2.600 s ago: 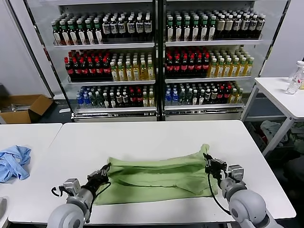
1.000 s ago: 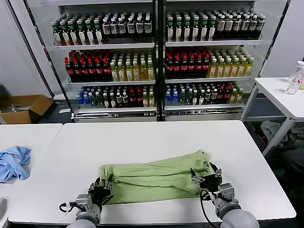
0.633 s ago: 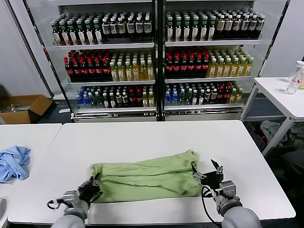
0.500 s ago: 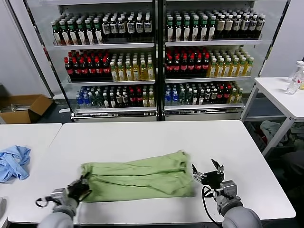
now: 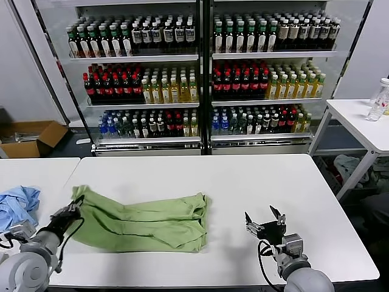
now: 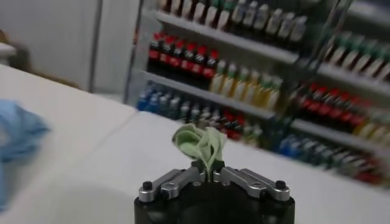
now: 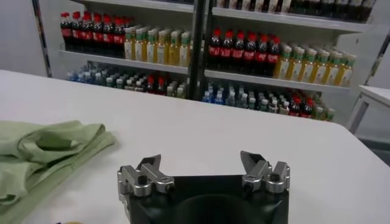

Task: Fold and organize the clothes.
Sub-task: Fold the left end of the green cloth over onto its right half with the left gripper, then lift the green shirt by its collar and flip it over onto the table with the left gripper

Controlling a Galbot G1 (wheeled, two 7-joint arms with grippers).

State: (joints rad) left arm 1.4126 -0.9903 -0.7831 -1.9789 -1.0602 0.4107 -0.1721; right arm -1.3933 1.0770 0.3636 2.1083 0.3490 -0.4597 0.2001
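Observation:
The clothes, a light green shirt (image 5: 143, 219) folded into a long band, lie across the left half of the white table (image 5: 255, 182). My left gripper (image 5: 72, 208) is at the band's left end, shut on a bunched corner of the shirt (image 6: 200, 143), which sticks up between its jaws. My right gripper (image 5: 264, 222) is held above the table to the right of the shirt, apart from it, jaws wide open and empty (image 7: 204, 164). The shirt's right end (image 7: 42, 149) shows in the right wrist view. No printed graphic is visible.
A light blue garment (image 5: 18, 205) lies on the neighbouring table at the left, close to my left gripper. Drink coolers (image 5: 200, 73) stand behind the table. A second white table (image 5: 361, 121) stands at the far right, a cardboard box (image 5: 30, 139) on the floor at left.
My left gripper closed on the shirt's left end and dragged the whole shirt leftward across the table. My right gripper let go of the right end and stayed in place, open.

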